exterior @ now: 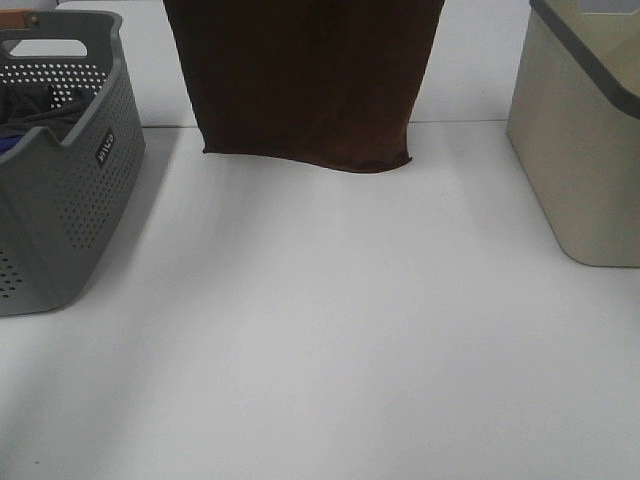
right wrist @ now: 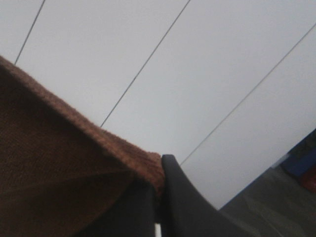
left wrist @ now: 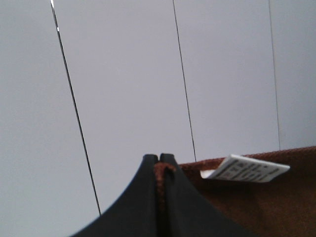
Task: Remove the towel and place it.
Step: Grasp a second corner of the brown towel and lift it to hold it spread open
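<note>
White tabletop (exterior: 320, 350) across the lower frame, evenly lit, soft shadow at upper centre. Grey perforated basket (exterior: 70, 200) at left edge, beige bin (exterior: 580, 170) with grey rim (exterior: 590, 60) at right. In wrist views, pale wall panels (left wrist: 128, 89), thin dark seams between.

We record two printed marks, neither legible. A small dark label (exterior: 105, 148) on the outer wall of the basket (exterior: 70, 230) carries pale lettering, too small to read. The white tag (left wrist: 245, 169) at the edge of the towel (left wrist: 276, 197) bears dark block print, blurred beyond reading.
</note>
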You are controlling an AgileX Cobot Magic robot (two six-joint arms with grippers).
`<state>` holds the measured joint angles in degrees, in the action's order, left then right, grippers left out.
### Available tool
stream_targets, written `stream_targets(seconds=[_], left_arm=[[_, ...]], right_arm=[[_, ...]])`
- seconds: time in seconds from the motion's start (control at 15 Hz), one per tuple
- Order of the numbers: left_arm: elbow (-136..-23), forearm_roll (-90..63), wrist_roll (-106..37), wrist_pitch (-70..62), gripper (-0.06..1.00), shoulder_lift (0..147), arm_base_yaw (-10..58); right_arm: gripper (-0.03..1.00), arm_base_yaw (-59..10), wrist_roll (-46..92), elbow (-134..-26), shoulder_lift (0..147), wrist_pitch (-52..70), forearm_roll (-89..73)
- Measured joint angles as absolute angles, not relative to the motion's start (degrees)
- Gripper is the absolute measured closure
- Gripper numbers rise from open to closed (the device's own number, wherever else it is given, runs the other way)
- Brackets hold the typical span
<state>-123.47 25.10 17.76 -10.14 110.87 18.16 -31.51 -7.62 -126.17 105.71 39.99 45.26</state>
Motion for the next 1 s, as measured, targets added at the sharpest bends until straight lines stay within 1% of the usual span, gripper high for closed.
stream_targets(seconds=[0.13, 0.2, 0.47, 0.6, 0.73, 0.87, 0.93, 1.0], left_arm=[[-120.5, 24.2, 17.8, -20.9, 0.94, 111.3, 20.2], [-120.0, 24.1, 17.8, -23.5, 0.94, 111.3, 20.7], [-119.2, 21.9, 17.2, -50.0, 0.94, 111.4, 25.1], [-119.2, 19.3, 15.1, -61.2, 0.94, 111.4, 25.4], [-119.2, 17.5, 13.6, -67.2, 0.94, 111.4, 25.3], [-116.8, 16.4, 13.2, -68.3, 0.94, 110.4, 25.1], [-109.0, 13.5, 13.1, -68.5, 0.94, 107.1, 25.1], [-103.1, 11.0, 13.1, -68.4, 0.94, 104.4, 25.1]], right_arm=[[0.97, -31.5, -7.6, -126.0, 107.5, 46.8, 43.3], [0.97, -31.6, -7.6, -125.9, 107.8, 48.7, 42.1], [0.97, -31.6, -4.4, -122.2, 108.0, 65.1, 28.6], [0.97, -31.6, -3.7, -119.0, 108.0, 67.7, 22.7], [0.97, -31.6, -3.4, -115.4, 107.9, 68.5, 19.3], [0.97, -31.5, -3.4, -109.9, 107.0, 68.8, 15.9], [0.97, -31.5, -3.4, -103.6, 104.7, 68.6, 13.1], [0.97, -31.5, -3.4, -99.9, 102.7, 68.5, 11.5]])
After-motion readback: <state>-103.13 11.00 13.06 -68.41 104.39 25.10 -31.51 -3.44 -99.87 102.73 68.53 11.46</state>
